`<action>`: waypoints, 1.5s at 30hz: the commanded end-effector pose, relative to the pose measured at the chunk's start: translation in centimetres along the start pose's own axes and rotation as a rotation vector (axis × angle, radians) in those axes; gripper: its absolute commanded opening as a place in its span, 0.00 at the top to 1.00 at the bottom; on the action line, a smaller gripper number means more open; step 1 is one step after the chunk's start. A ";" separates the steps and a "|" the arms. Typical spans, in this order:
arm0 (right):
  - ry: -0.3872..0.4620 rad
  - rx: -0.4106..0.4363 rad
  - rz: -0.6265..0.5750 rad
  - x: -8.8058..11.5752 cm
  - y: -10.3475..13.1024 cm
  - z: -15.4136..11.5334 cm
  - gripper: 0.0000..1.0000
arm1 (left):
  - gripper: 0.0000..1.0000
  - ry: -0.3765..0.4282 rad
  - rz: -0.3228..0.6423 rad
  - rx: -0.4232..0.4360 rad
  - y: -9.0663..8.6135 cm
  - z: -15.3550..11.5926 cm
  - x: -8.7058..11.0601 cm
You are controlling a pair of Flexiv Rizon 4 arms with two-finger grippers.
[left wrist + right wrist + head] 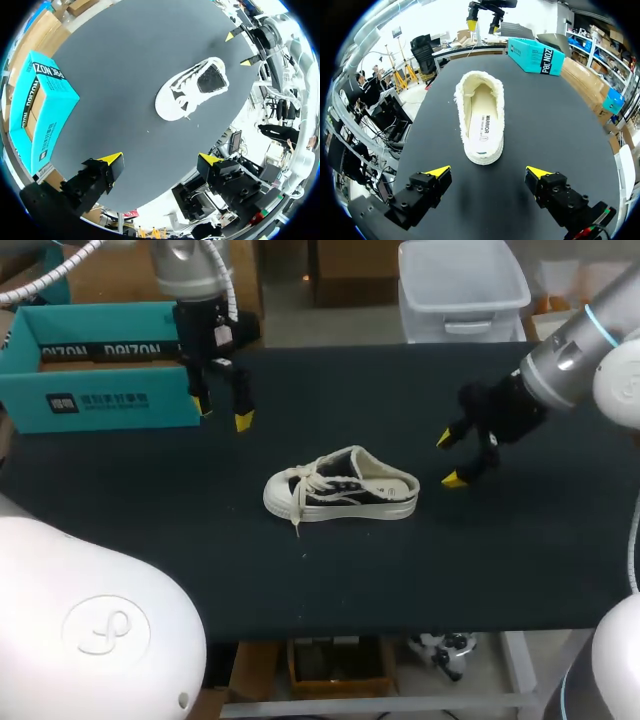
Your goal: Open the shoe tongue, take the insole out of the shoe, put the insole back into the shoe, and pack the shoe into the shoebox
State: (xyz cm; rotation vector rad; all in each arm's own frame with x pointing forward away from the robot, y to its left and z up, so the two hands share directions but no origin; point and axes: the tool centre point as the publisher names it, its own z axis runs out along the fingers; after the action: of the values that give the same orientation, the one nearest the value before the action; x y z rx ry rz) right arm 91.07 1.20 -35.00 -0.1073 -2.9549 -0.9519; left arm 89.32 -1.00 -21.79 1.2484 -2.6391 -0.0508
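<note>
A black and white canvas shoe [341, 486] with cream laces lies on the black table [320, 580], toe toward the left; its cream insole [481, 121] shows inside. The teal shoebox [100, 365] stands open at the back left. My left gripper [222, 412] hangs open above the table between box and shoe; from its wrist the shoe [192, 87] lies ahead and the box [40, 107] off to one side. My right gripper [450, 458] stands open just right of the heel, with the shoe [481, 117] straight ahead of its fingers and nothing between them.
A clear plastic bin [462, 288] stands beyond the table's back edge. In the right wrist view the shoebox [536, 55] sits far ahead past the shoe, with my left gripper [483, 21] hanging to the left of the box.
</note>
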 end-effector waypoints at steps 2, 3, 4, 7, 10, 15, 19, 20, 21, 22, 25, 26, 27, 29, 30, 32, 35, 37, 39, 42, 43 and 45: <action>0.051 -0.004 -0.005 -0.7 1.1 1.9 0.00 | 0.00 -0.005 -0.035 0.000 -0.5 0.8 1.3; 0.050 -0.004 -0.004 -0.6 1.2 2.3 0.00 | 0.00 -0.001 -0.052 0.002 -0.7 0.9 1.5; 0.049 -0.008 -0.004 -0.5 1.3 2.7 0.00 | 0.00 -0.002 -0.039 0.000 -0.7 1.1 1.8; 0.055 -0.023 -0.004 -0.1 1.3 3.6 0.00 | 0.00 0.006 -0.049 -0.002 -1.1 1.5 2.2; 0.053 -0.042 0.003 0.5 1.0 4.2 0.00 | 0.00 0.005 -0.057 -0.009 -1.4 1.9 2.7; 0.035 -0.056 0.027 1.0 0.2 4.9 0.00 | 0.00 0.010 -0.041 -0.018 -1.7 2.2 3.2; 0.011 -0.079 0.043 1.0 -0.4 5.3 0.00 | 0.00 0.012 -0.038 -0.024 -1.8 2.4 3.4; 0.006 -0.078 0.047 0.9 -0.4 5.4 0.00 | 0.00 0.013 -0.039 -0.026 -1.8 2.5 3.5; 0.004 -0.087 0.047 0.9 -0.4 5.5 0.00 | 0.00 0.013 -0.038 -0.027 -1.8 2.5 3.5; 0.003 -0.093 0.050 0.8 -0.5 5.7 0.00 | 0.00 0.014 -0.039 -0.029 -1.9 2.6 3.6; 0.003 -0.103 0.056 0.5 -0.6 6.4 0.00 | 0.00 0.016 -0.039 -0.031 -1.9 2.7 3.6; 0.009 -0.117 0.058 0.3 -0.6 6.7 0.00 | 0.00 0.017 -0.039 -0.032 -1.9 2.7 3.6; 0.012 -0.119 0.058 0.3 -0.5 7.0 0.00 | 0.00 0.018 -0.039 -0.033 -2.0 2.8 3.6; 0.029 -0.137 0.057 0.2 -0.4 7.5 0.00 | 0.00 0.016 -0.042 -0.035 -2.2 3.0 3.6; 0.036 -0.137 0.060 0.1 -0.4 7.8 0.00 | 0.00 0.014 -0.043 -0.036 -2.3 3.0 3.6; 0.047 -0.142 0.063 0.1 -0.3 8.2 0.00 | 0.00 0.014 -0.043 -0.038 -2.4 3.1 3.6; 0.067 -0.140 0.074 0.0 -0.1 8.7 0.00 | 0.00 0.016 -0.040 -0.040 -2.5 3.2 3.6; 0.070 -0.142 0.078 0.1 0.0 8.8 0.00 | 0.00 0.017 -0.038 -0.040 -2.6 3.3 3.6; 0.079 -0.144 0.089 0.1 0.1 9.0 0.00 | 0.00 0.017 -0.039 -0.040 -2.7 3.4 3.6; 0.087 -0.147 0.093 0.1 0.3 9.2 0.00 | 0.00 0.018 -0.040 -0.040 -2.8 3.6 3.6; 0.091 -0.151 0.095 0.1 0.4 9.4 0.00 | 0.00 0.019 -0.041 -0.040 -2.9 3.7 3.5; 0.097 -0.160 0.096 0.1 0.4 9.6 0.00 | 0.00 0.019 -0.044 -0.040 -2.9 3.7 3.5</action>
State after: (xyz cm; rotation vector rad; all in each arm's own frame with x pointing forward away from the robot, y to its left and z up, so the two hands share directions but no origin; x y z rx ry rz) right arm 90.48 7.04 -42.19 -0.2119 -2.7734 -1.1341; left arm 88.45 -5.70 -24.93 1.2861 -2.5848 -0.0943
